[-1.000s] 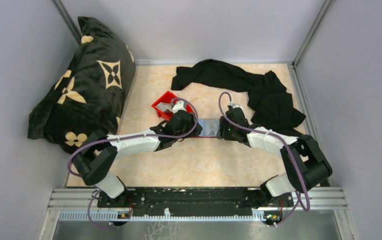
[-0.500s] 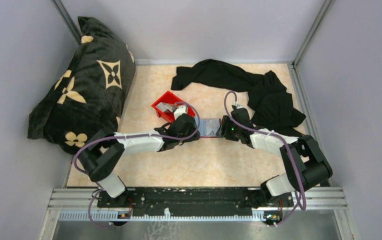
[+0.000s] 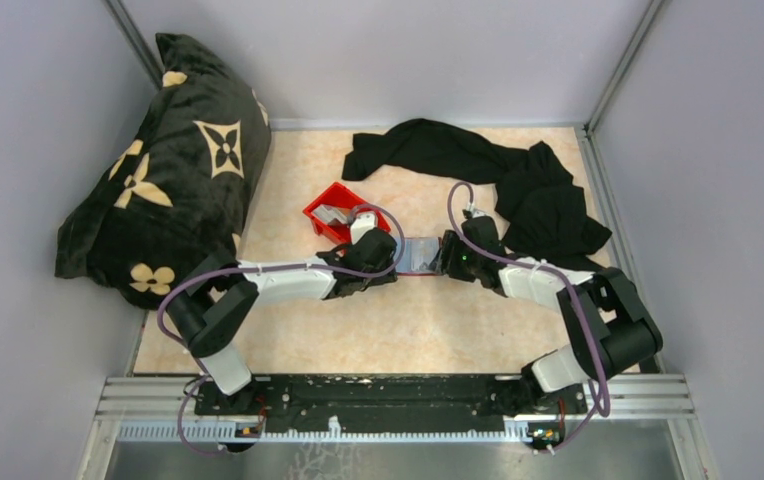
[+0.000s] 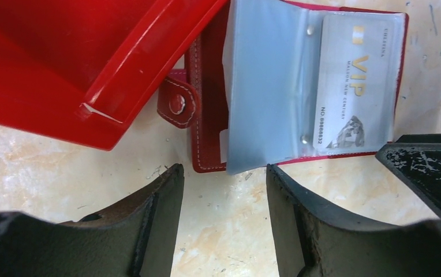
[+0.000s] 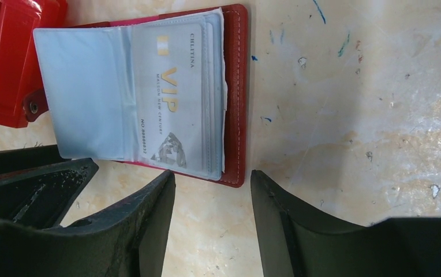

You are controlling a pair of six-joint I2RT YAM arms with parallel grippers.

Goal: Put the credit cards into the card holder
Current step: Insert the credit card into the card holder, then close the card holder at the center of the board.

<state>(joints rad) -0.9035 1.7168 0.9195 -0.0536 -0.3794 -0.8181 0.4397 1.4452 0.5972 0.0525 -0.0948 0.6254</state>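
Left gripper (image 4: 223,173): bottom of frame, jaws parted, empty.
Right gripper (image 5: 212,179): spread wide, gripping nothing.
Card holder (image 3: 420,255): open at mid-table between them; floppy sleeves, so pinch the leather edge.
Credit card (image 5: 169,98): already sleeved; looks thin, stiff, slick.
Red bin (image 4: 62,57): upper left, just beside the holder.

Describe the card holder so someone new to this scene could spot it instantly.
On the pale marbled tabletop, find the bright red plastic bin near the middle. Just right of it lies the dark red leather card holder, spread open. Unlike the bin, it is flat, stitched, and shows pale grey sleeves holding a silver VIP card.
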